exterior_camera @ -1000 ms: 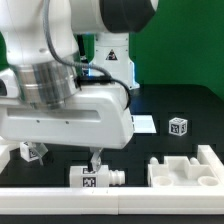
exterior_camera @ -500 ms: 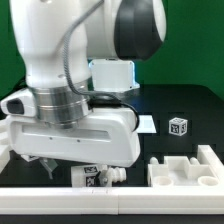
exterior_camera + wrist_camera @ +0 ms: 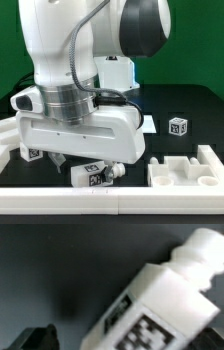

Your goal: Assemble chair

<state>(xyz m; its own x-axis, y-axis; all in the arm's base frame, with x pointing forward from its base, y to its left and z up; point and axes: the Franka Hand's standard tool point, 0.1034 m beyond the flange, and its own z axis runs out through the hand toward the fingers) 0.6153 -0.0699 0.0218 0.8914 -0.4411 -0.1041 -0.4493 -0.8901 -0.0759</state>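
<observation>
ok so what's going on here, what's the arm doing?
The Panda arm is putting a chair together from loose white parts. Its gripper is open, low over a tagged white bar lying on the black table, not gripping it. A larger notched piece sits at the exterior view's right, untouched.

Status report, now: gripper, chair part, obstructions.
Gripper open, low over tagged white chair bar. Bar lying flat, no grip yet. Slotted chair piece apart, exterior view's right; nothing blocking seen.
</observation>
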